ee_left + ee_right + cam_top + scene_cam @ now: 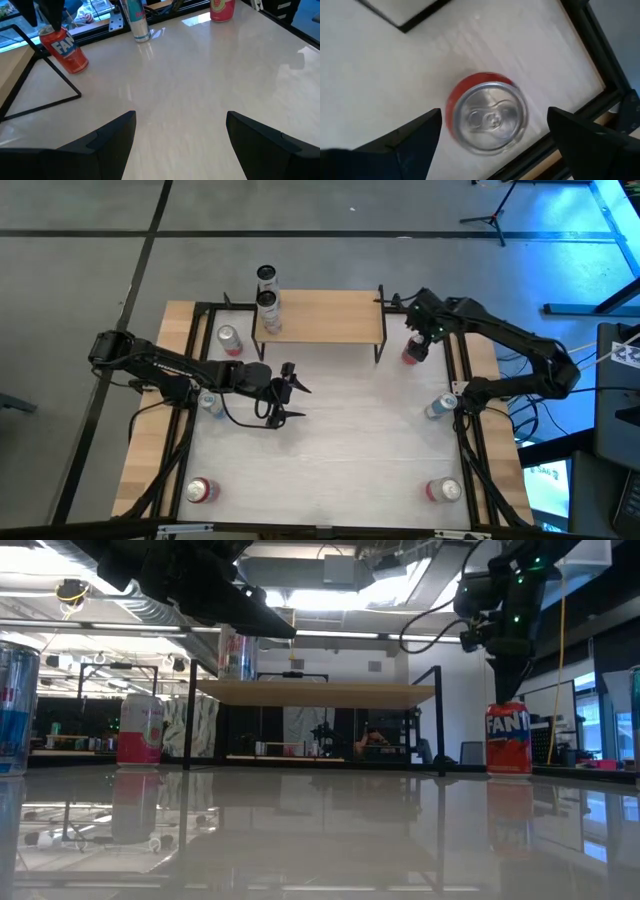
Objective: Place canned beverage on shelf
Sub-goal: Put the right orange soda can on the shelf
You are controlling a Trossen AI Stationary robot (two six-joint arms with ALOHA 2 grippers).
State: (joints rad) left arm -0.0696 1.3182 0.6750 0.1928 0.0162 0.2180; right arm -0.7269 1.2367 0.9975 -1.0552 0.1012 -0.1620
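The shelf (320,317), a light wooden board on thin black legs, stands at the table's far middle; it also shows in the low view (315,693). Two cans stand on the board's left end. A red Fanta can (413,352) stands upright on the table just right of the shelf. My right gripper (418,340) hangs open above it, pointing down. In the right wrist view its fingers (492,145) stand on either side of the can's silver top (490,117) without touching. My left gripper (290,390) is open and empty over the table's middle left.
More cans stand on the table: a pink one (229,338) left of the shelf, slim blue ones at the left (210,402) and right (440,407), red ones at the front left (200,490) and front right (443,490).
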